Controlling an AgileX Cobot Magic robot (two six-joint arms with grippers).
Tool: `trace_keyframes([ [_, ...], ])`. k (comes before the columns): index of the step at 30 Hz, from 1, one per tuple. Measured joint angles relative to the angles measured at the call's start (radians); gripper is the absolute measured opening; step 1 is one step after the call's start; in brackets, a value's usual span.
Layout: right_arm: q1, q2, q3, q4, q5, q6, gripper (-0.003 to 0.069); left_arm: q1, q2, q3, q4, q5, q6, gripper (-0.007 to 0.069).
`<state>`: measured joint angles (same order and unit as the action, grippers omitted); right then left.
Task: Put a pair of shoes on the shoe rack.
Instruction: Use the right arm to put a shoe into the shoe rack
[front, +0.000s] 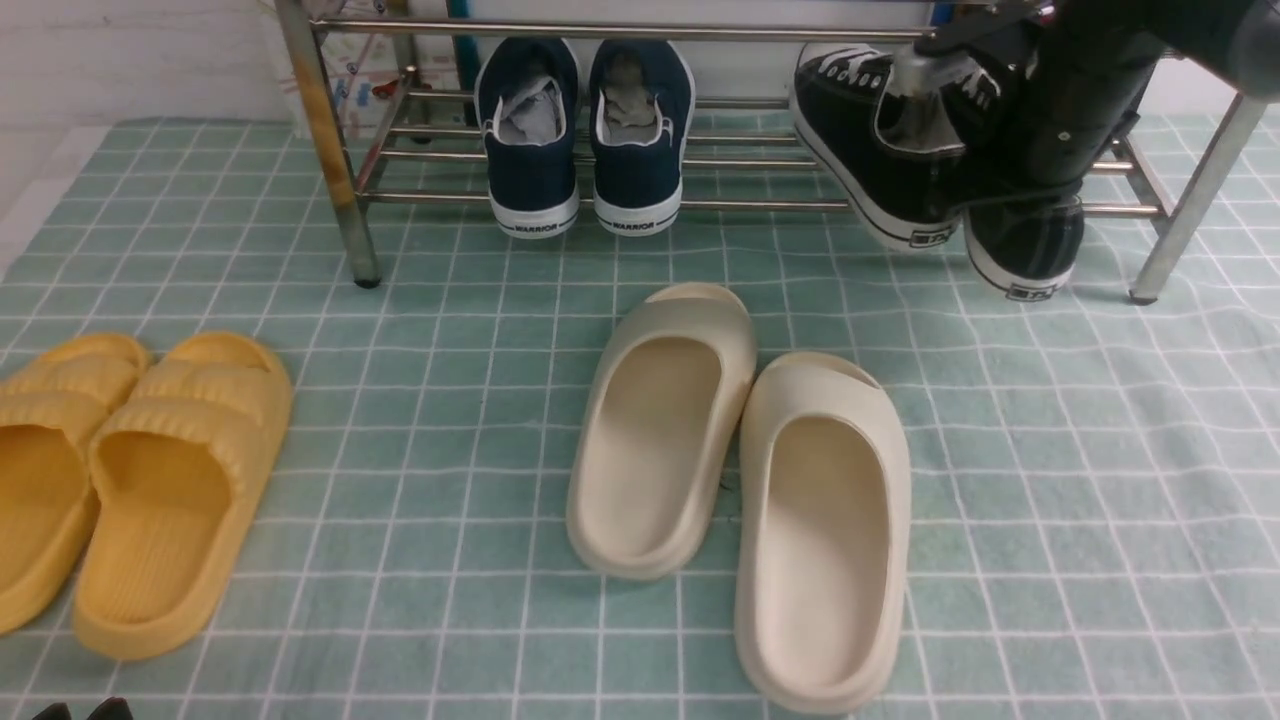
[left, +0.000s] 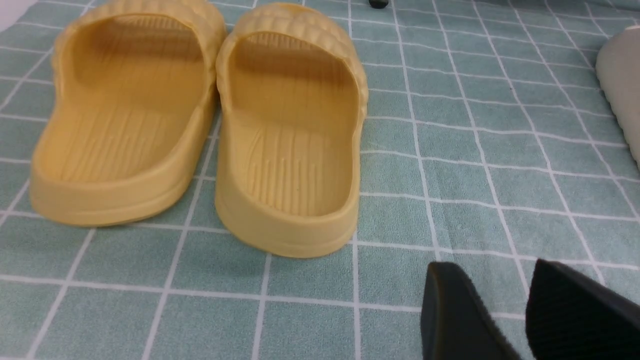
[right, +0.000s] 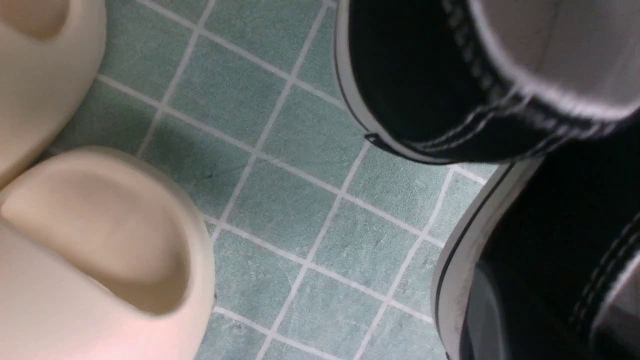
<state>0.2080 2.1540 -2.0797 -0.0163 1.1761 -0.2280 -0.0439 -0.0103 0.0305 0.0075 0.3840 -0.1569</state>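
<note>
The pair of shoes, two black canvas sneakers with white soles, hangs at the right end of the shoe rack (front: 620, 205). The left sneaker (front: 870, 150) is tilted, and the right sneaker's heel (front: 1025, 255) overhangs the rack's front bar. My right gripper (front: 1000, 180) reaches down between them and is shut on their inner collars; its fingertips are hidden. In the right wrist view both sneakers (right: 425, 80) hang above the cloth. My left gripper (left: 492, 280) is open and empty, low over the cloth near the front left (front: 80, 711).
Navy WARRIOR sneakers (front: 585, 130) stand on the rack's lower shelf, left of the black pair. Cream slippers (front: 740, 480) lie mid-floor in front of the rack. Yellow slippers (front: 120, 470) lie at the left, right before my left gripper (left: 200, 125). The floor is a green checked cloth (front: 1080, 480).
</note>
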Motion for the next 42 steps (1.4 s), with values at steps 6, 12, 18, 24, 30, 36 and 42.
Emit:
trace_keyframes([
  [6, -0.004, 0.0, 0.0, 0.001, 0.0, -0.074, 0.0022, 0.0, 0.0, 0.0, 0.0, 0.0, 0.0, 0.0239],
  [12, -0.008, 0.0, 0.0, 0.047, -0.006, -0.149, 0.0022, 0.0, 0.0, 0.0, 0.0, 0.0, 0.0, 0.0239],
  [18, -0.008, 0.0, 0.0, 0.123, -0.005, -0.262, 0.0022, 0.0, 0.0, 0.0, 0.0, 0.0, 0.0, 0.0239],
  [24, -0.021, 0.0, 0.0, 0.119, -0.035, -0.259, 0.0022, 0.0, 0.0, 0.0, 0.0, 0.0, 0.0, 0.0239],
  [30, -0.047, 0.0, 0.0, 0.094, -0.086, -0.258, 0.0022, 0.0, 0.0, 0.0, 0.0, 0.0, 0.0, 0.0239],
  [36, -0.049, 0.0, 0.0, 0.078, -0.131, -0.259, 0.0022, 0.0, 0.0, 0.0, 0.0, 0.0, 0.0, 0.0239],
  [42, -0.049, 0.009, 0.0, 0.063, -0.169, -0.26, 0.0022, 0.0, 0.0, 0.0, 0.0, 0.0, 0.0, 0.0239],
])
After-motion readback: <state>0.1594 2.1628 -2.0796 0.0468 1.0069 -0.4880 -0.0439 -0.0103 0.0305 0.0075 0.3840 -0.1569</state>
